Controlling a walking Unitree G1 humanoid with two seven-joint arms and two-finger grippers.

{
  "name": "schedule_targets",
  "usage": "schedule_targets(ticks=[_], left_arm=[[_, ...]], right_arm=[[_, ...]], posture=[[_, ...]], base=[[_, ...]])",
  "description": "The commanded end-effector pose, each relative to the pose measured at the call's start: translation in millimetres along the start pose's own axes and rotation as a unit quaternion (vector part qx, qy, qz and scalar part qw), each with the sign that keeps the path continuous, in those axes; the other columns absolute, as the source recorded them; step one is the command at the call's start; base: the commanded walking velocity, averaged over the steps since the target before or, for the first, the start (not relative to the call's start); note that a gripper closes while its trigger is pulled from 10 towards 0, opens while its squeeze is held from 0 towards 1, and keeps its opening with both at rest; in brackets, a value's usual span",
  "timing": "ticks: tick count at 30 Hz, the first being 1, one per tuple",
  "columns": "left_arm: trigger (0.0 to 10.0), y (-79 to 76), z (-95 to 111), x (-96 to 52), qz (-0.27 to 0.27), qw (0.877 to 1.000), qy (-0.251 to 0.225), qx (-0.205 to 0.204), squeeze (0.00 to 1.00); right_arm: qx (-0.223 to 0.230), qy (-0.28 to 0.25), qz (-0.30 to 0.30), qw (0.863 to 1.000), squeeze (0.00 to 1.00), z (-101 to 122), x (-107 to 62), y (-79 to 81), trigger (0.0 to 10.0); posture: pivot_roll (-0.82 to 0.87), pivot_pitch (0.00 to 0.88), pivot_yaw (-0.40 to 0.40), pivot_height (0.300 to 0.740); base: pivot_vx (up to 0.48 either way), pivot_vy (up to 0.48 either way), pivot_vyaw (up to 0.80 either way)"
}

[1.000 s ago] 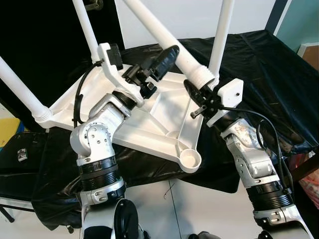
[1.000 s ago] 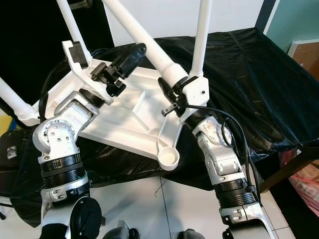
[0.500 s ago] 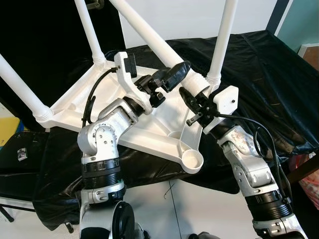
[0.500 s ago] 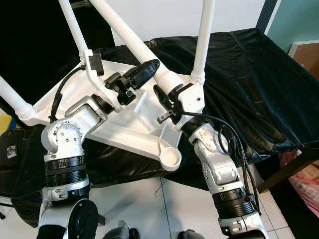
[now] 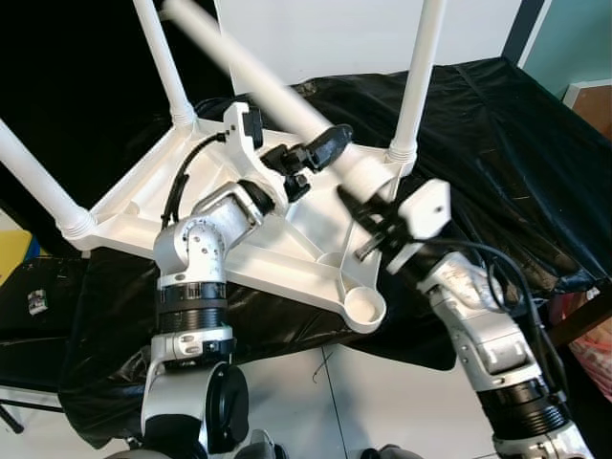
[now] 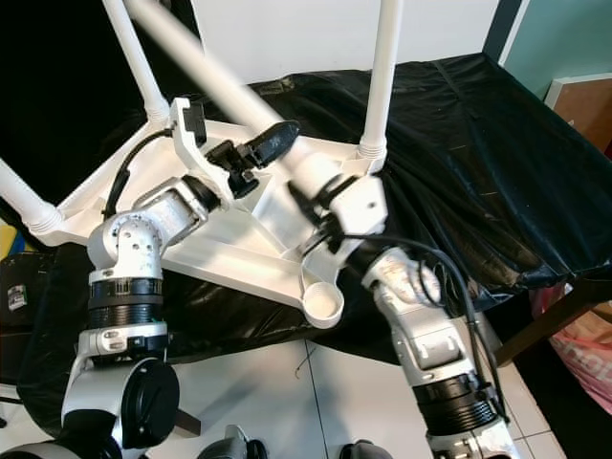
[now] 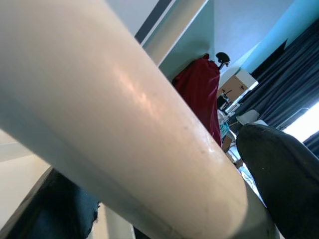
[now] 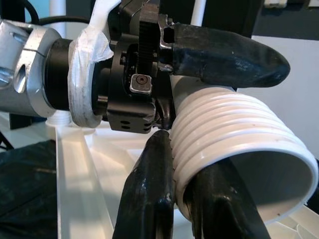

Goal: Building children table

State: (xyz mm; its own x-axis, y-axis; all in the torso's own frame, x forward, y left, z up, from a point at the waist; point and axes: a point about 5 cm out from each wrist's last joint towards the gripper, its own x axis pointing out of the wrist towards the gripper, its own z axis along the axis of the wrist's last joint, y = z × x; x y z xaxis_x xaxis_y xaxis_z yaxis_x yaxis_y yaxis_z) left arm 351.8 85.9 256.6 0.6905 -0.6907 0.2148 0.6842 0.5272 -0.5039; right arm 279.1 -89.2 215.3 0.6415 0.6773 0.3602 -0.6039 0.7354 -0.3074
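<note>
The white table top (image 5: 287, 239) lies upside down on black cloth, with three white legs (image 5: 421, 67) standing in its corners. Its near corner socket (image 5: 363, 308) holds nothing. A fourth, loose leg (image 5: 258, 81) slants up to the left above the table top. My left gripper (image 5: 320, 148) is shut on this leg just above its ribbed threaded end (image 8: 239, 144). My right gripper (image 5: 368, 206) is clamped on that threaded end, its fingers (image 8: 149, 199) pinching the thread. In the left wrist view the leg's shaft (image 7: 109, 124) runs close beside a black finger (image 7: 284, 169).
Black cloth (image 5: 497, 134) drapes over the support and hangs toward the white floor (image 5: 363, 402). A wooden piece (image 5: 593, 100) stands at the far right, and a dark object (image 5: 38, 301) lies low on the left. A white wall is behind.
The loose leg has tilted further left and its threaded end has come lower and nearer. Both grippers moved with it, still clamped on it.
</note>
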Motion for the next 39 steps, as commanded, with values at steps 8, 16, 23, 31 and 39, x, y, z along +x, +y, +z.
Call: schedule_targets(ticks=[8, 16, 23, 31, 39], left_arm=[[10.0, 15.2, 19.5, 1.1, 0.04, 0.999, -0.031, -0.006, 0.0], [10.0, 30.9, 42.8, 0.9, 0.075, 0.993, -0.073, -0.046, 0.0], [10.0, 55.0, 73.8, -8.9, 0.12, 0.982, -0.123, -0.083, 0.0], [0.0, 71.2, 83.4, -24.6, 0.134, 0.968, -0.166, -0.133, 0.0], [0.0, 64.9, 79.5, -15.5, 0.096, 0.972, -0.161, -0.145, 0.0]], right_arm=[[0.021, 0.017, 0.015, 1.0, 0.0, -2.8, -11.7, 3.4, 10.0], [0.067, 0.029, 0.039, 0.997, 0.0, -5.4, -18.8, 7.7, 10.0], [0.1, 0.017, 0.04, 0.994, 0.0, 1.1, -20.7, 2.7, 10.0], [0.116, 0.012, 0.046, 0.992, 0.0, 5.4, -20.8, 1.4, 10.0], [0.126, 0.008, 0.05, 0.991, 0.0, 8.7, -19.3, 0.7, 10.0]], posture=[[-0.05, 0.079, 0.052, 0.74], [-0.05, 0.079, 0.051, 0.74], [-0.05, 0.076, 0.048, 0.74], [-0.05, 0.077, 0.045, 0.74], [-0.04, 0.079, 0.044, 0.74]], base=[[0.0, 0.0, 0.0], [0.0, 0.0, 0.0], [0.0, 0.0, 0.0], [0.0, 0.0, 0.0], [0.0, 0.0, 0.0]])
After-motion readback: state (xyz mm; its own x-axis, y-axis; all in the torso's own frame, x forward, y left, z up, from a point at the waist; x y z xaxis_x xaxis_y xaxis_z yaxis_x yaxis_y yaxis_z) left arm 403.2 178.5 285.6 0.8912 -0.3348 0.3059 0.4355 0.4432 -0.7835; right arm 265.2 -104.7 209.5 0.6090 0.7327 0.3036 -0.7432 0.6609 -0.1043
